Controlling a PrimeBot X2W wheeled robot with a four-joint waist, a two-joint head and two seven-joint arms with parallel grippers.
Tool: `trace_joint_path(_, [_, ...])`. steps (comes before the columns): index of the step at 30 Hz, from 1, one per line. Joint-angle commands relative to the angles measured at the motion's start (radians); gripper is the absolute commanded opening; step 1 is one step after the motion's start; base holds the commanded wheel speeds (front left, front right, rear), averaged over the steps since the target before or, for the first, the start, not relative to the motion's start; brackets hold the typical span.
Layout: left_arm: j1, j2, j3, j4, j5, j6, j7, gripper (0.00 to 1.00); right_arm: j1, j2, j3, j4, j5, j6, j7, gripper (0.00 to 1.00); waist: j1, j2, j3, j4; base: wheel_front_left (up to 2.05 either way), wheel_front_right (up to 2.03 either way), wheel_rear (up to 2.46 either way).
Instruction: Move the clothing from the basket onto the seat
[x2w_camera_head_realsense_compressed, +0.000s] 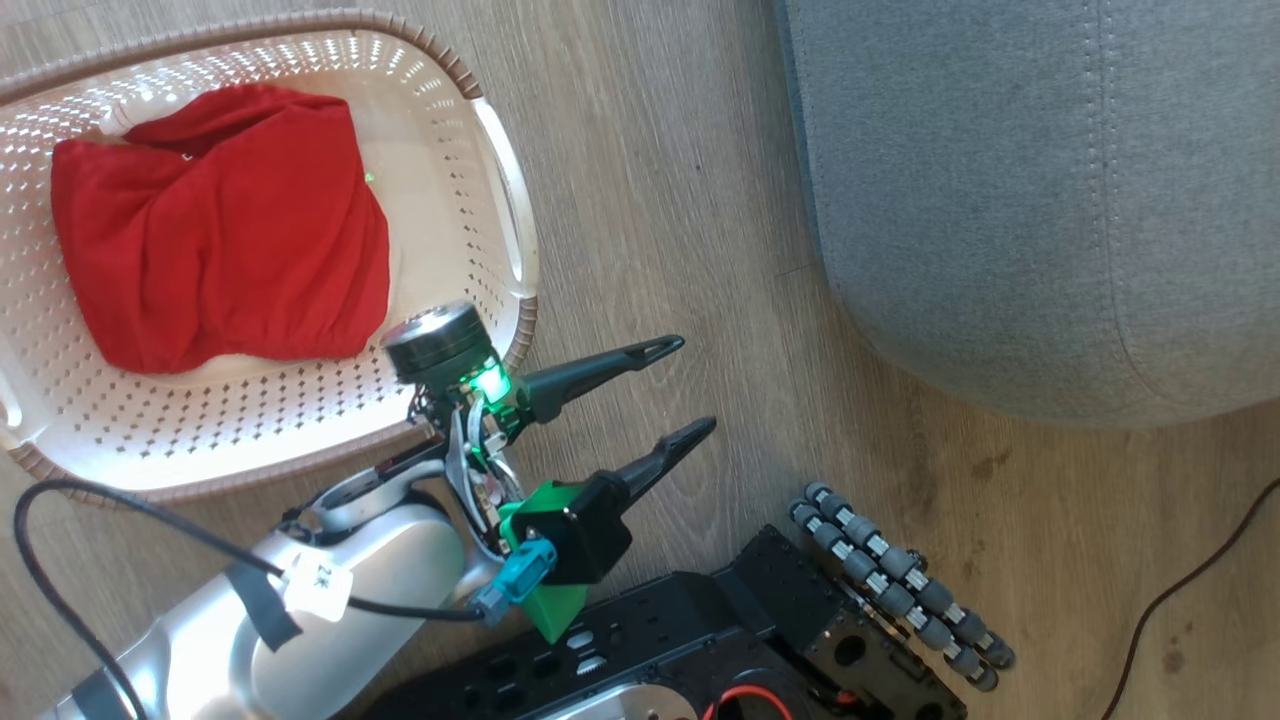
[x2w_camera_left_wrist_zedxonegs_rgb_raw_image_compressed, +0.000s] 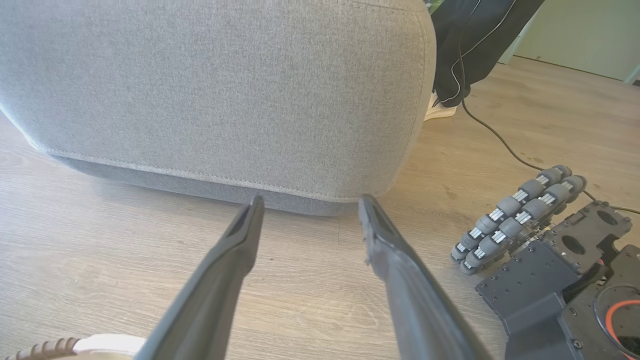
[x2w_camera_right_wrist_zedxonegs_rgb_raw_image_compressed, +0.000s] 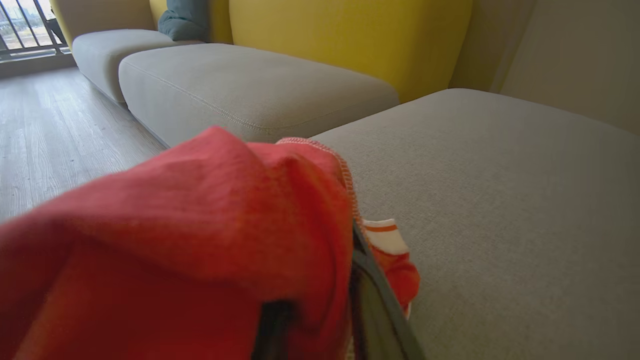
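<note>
One bright red piece of clothing lies crumpled in the cream perforated basket on the floor. My left gripper hovers open and empty over the wood floor between the basket and the grey seat; in the left wrist view its fingers point at the seat's front face. In the right wrist view a second red piece of clothing, with a white stitched hem and a white patch, is bunched over my right gripper. That gripper is opening, low above the seat.
The robot's black base with grey roller wheels sits close to the seat's rounded corner. A dark cable trails over the floor. A person's shoe stands beside the seat. Yellow backrests and another grey cushion lie beyond.
</note>
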Motion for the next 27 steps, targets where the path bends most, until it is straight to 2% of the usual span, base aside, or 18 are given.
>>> trace_joint_path(1, [-0.002, -0.009, 0.007, -0.032, -0.006, 0.008, -0.005, 1.00, -0.015, -0.049, -0.004, -0.012, -0.014, 0.007, -0.001, 1.00, 0.0000, -0.0001, -0.003, -0.001, 0.00, 0.00, 0.00])
trace_joint_path(7, [0.000, -0.028, 0.010, -0.026, -0.031, 0.014, -0.005, 1.00, -0.016, -0.067, 0.024, 0.043, -0.056, 0.007, -0.001, 1.00, 0.0000, -0.0001, -0.029, -0.004, 0.00, 0.00, 0.00])
trace_joint_path(18, [0.019, -0.084, 0.021, -0.012, -0.058, 0.022, -0.005, 1.00, -0.001, -0.104, 0.095, 0.062, -0.114, 0.007, -0.001, 1.00, 0.0000, -0.0001, -0.137, 0.009, 0.00, 0.00, 0.00])
trace_joint_path(27, [0.087, -0.182, 0.079, -0.019, -0.092, 0.022, -0.005, 1.00, 0.048, -0.159, 0.147, 0.094, -0.187, 0.007, -0.001, 1.00, 0.0000, -0.0001, -0.304, 0.041, 0.00, 0.00, 0.00])
